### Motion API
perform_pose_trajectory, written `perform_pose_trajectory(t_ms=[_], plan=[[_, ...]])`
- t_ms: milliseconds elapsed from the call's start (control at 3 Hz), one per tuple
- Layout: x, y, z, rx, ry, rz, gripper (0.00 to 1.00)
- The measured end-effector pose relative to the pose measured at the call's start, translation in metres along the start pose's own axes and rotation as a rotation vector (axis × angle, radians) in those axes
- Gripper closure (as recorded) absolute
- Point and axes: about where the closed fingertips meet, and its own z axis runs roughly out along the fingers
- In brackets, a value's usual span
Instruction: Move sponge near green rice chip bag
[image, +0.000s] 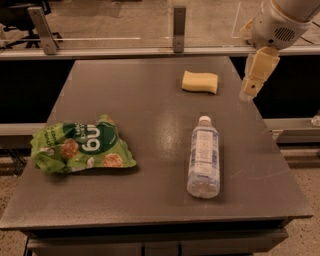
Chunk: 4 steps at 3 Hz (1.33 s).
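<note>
Gripper (248, 93) rt of wavy sponge (200, 82), crinkly bag (80, 148)

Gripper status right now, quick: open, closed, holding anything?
Gripper: open or closed cannot be told, holding nothing; it hangs right of the sponge, at the table edge.

Dim warm light, soft sheen on the table (150, 117), end effector (248, 91) pale above its right edge.

There was 1 table (150, 210). On it lay 1 sponge (200, 81) at upper centre, 1 green rice chip bag (80, 147) at the left and 1 clear water bottle (204, 156) right of centre. 1 gripper (250, 89) hung at the upper right, just beside the table's edge.
</note>
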Motion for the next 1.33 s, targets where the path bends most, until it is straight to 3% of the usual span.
perform_pose_trajectory(t_ms=[333,667,1333], plan=[[-0.014,-0.046,0.038,-0.028,-0.08,0.013,0.0],[-0.041,-0.083,0.074,-0.048,-0.215,0.062,0.0],[-0.063,-0.128,0.113,0.009,-0.338,0.153,0.0]])
